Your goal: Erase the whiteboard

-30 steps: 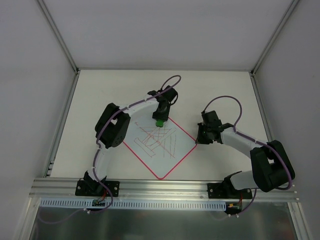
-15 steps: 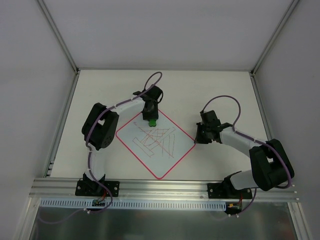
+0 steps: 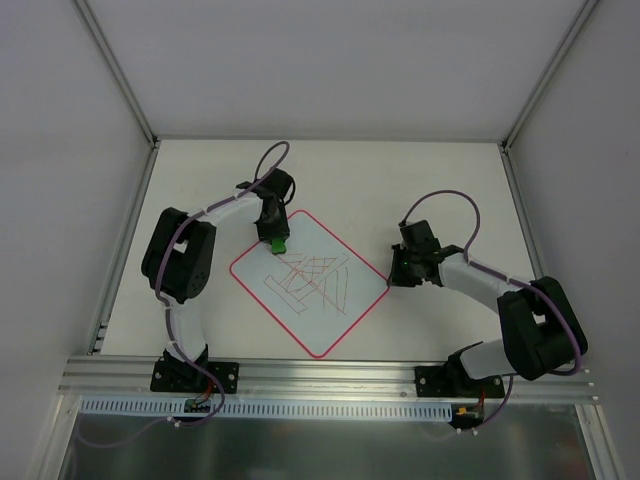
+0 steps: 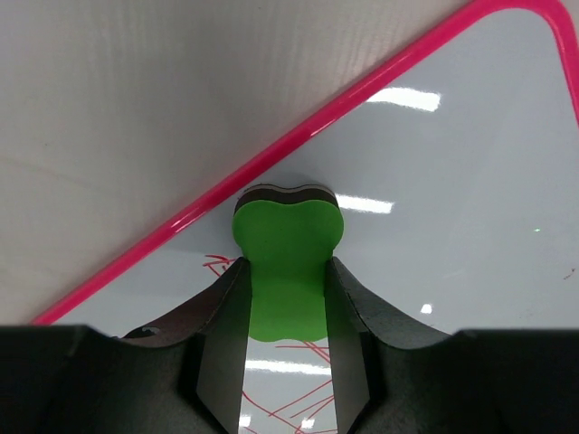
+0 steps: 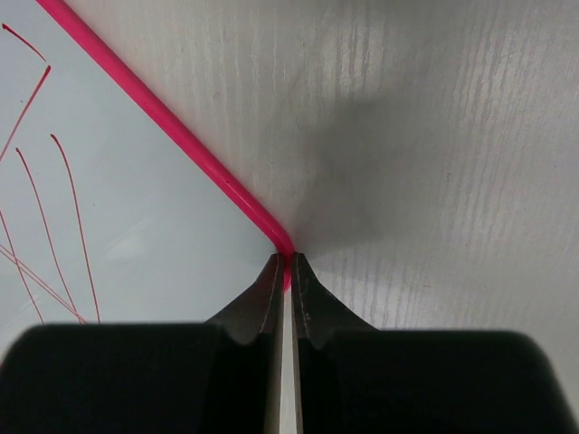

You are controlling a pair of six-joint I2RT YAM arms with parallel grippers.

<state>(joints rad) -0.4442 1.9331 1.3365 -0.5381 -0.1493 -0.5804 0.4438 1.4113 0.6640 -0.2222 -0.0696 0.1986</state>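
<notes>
**Whiteboard braced at one corner, eraser at the opposite edge**

Whiteboard [image 3: 312, 325] lies flat on the table [image 3: 420, 190], turned like a diamond, between the two arms and near the middle of the work area. Its red border [image 4: 298, 149] is mostly in view from above.

The right arm [image 3: 490, 285] reaches in from the side so that the right gripper [image 3: 397, 275] meets the board's right corner. In the wrist view its jaws are together, the right gripper [image 5: 286, 262] touching the border just at the rounded corner. That looks like a brace, to stop the light board sliding or spinning under the rubbing. Whether the tips press on the rim or only butt against it I cannot tell.

The left arm [image 3: 200, 250] curls round the far left side, bringing the left gripper [image 3: 277, 240] down over the upper-left edge. Its jaws are clamped on the eraser [image 4: 287, 253], green back up and dark pad on the surface just inside the border, the flat face down for wiping.

Scribbles [image 3: 312, 280], all red, fill the board's centre, so most of the erasing looks undone. The few red strokes beside the eraser are the closest marks.
</notes>
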